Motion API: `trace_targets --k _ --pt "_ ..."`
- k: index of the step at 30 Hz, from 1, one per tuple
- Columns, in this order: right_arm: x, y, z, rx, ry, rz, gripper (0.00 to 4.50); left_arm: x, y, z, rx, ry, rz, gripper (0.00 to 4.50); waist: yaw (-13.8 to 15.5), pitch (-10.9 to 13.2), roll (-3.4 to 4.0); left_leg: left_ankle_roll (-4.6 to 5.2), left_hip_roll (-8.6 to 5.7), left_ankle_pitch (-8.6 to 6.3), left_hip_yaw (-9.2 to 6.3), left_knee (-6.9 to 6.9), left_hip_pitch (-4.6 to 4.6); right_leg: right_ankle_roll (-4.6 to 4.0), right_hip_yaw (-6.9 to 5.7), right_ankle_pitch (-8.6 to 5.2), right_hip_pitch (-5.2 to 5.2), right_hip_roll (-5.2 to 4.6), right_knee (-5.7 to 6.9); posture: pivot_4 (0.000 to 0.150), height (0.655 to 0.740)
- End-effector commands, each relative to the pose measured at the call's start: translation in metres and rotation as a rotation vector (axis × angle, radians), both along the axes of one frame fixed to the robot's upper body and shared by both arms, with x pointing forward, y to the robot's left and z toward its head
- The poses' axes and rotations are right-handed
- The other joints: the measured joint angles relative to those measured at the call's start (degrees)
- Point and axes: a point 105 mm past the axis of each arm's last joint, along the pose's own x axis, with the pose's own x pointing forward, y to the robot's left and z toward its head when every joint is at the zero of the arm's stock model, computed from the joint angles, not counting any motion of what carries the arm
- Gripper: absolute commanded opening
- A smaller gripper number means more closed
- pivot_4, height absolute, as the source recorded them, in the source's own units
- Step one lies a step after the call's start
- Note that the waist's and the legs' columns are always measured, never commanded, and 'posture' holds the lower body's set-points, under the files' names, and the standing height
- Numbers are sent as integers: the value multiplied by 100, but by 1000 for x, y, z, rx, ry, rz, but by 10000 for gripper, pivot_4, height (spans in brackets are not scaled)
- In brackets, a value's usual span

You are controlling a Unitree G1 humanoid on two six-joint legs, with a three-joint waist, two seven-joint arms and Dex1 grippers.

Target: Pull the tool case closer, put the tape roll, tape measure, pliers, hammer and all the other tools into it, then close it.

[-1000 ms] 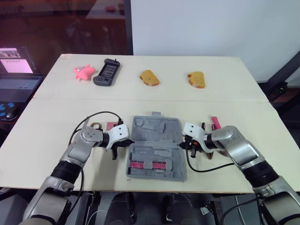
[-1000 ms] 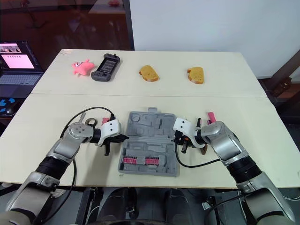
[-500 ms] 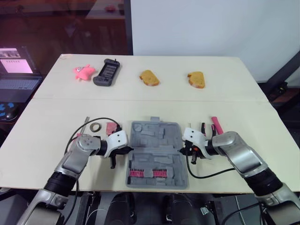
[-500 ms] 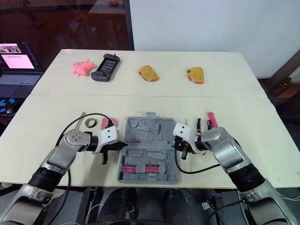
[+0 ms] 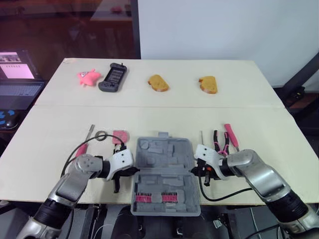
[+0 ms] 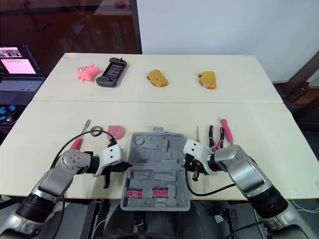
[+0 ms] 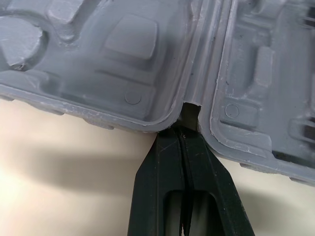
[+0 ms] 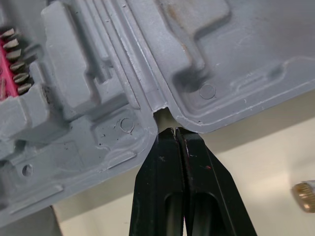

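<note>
The grey tool case [image 5: 164, 164] lies open at the table's near edge, its near half with a pink bit strip [image 5: 162, 198] overhanging the edge. My left gripper [image 7: 183, 129] is shut, its tip set in the hinge notch on the case's left side. My right gripper [image 8: 173, 130] is shut too, its tip at the hinge notch on the right side. Behind the case on the left lie a tape roll [image 5: 101, 135], a pink tape measure [image 5: 119, 136] and a pink-handled tool [image 5: 81, 149]. On the right lie pliers [image 5: 219, 142], a pink-handled tool [image 5: 231, 135] and a thin driver [image 5: 201, 137].
At the far side of the table sit a pink toy [image 5: 88, 76], a dark game controller [image 5: 113, 77] and two bread pieces [image 5: 158, 82] [image 5: 208, 84]. A laptop [image 5: 17, 79] stands off the table to the far left.
Both grippers have drawn back toward the near edge and the case has slid with them. The tools stayed where they were and now lie uncovered behind it.
</note>
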Motion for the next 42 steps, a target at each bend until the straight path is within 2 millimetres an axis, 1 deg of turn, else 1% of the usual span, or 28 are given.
trace_targets --k 1,6,13,18,26,29,30,32,33,34,35,37,38,39,40,41,42 --pt "-8 15 6 49 -5 58 719 -17 -6 -12 -6 77 -26 0 0 -2 0 0 0 0 0 0 0 0 0 0 0 0 0 1500 7188" --pt "-10 14 5 47 0 56 719 -17 -3 -12 -1 77 -17 0 2 -2 0 1 0 0 -1 0 0 0 0 0 1 -1 -1 1500 7188" --pt "-9 13 5 43 6 51 719 -10 -1 -11 8 58 -8 0 3 -2 0 1 0 0 -1 0 0 0 0 0 1 -1 -1 1500 7188" --pt "-11 13 4 43 15 47 719 -10 -2 -11 9 55 -12 0 7 -2 0 1 -1 -1 -1 0 0 0 0 0 1 -1 -1 1500 7188" --pt "-8 5 3 30 14 17 719 -9 0 -10 11 50 -5 0 12 -2 0 1 -1 -1 -1 0 0 0 0 0 1 -2 -1 1500 7188" --pt "-2 -3 5 19 -1 -8 719 -6 5 -9 14 42 15 0 12 -2 0 1 -1 -1 -1 0 0 0 0 0 1 -3 -1 1500 7188" --pt "1 -9 6 11 -11 -21 719 -5 9 -6 10 39 30 0 12 -2 0 1 -1 -1 -1 0 0 0 0 0 1 -3 -1 1500 7188" --pt "9 -25 14 -5 -52 -47 719 -2 25 3 -4 15 90 0 2 -1 -1 1 0 -1 -1 0 -1 0 0 0 0 -3 -2 1500 7188" --pt "11 -30 16 -8 -63 -51 719 -2 30 5 -8 7 106 0 -3 -1 -1 1 1 -1 -1 0 -2 0 0 0 -2 -4 -2 1500 7188" --pt "11 -29 20 24 -59 -53 719 -1 31 8 -28 -5 124 0 -4 -1 -1 1 2 -1 0 -1 -2 0 0 0 -4 -4 -2 1500 7188" --pt "7 -28 28 79 -51 -33 719 1 34 14 -67 -21 153 0 -5 -1 -1 1 2 -1 0 -4 -2 0 0 0 -5 -3 -2 1500 7188" --pt "-4 -30 53 210 -34 -2 719 0 55 29 -142 -41 251 0 -1 0 -3 1 4 -1 0 -6 -2 -1 0 0 -6 -3 -2 1500 7188" --pt "-7 -33 63 241 -45 6 719 -1 67 36 -149 -61 287 0 0 1 -3 1 10 -1 -2 -7 -4 -1 0 0 -7 -3 -4 1500 7188" --pt "-9 -36 68 255 -53 9 719 -1 74 39 -149 -74 306 0 3 1 -3 4 12 -2 -3 -9 -3 -1 0 0 -3 -4 -8 1500 7188" --pt "-8 -43 74 266 -73 -10 719 -2 83 47 -159 -92 336 0 2 1 -3 4 12 -2 -3 -9 -4 0 -1 1 -3 -6 -9 1500 7188" --pt "-7 -49 81 280 -86 -30 2840 -2 91 54 -175 -107 361 5309 5 1 -3 4 11 -2 -2 -8 -4 0 -1 1 -3 -8 -8 1500 7188" --pt "-6 -56 86 291 -98 -53 6001 -2 98 60 -192 -123 392 8496 18 1 -3 3 10 -3 -2 -7 -1 0 -1 2 0 -11 -9 1500 7188"
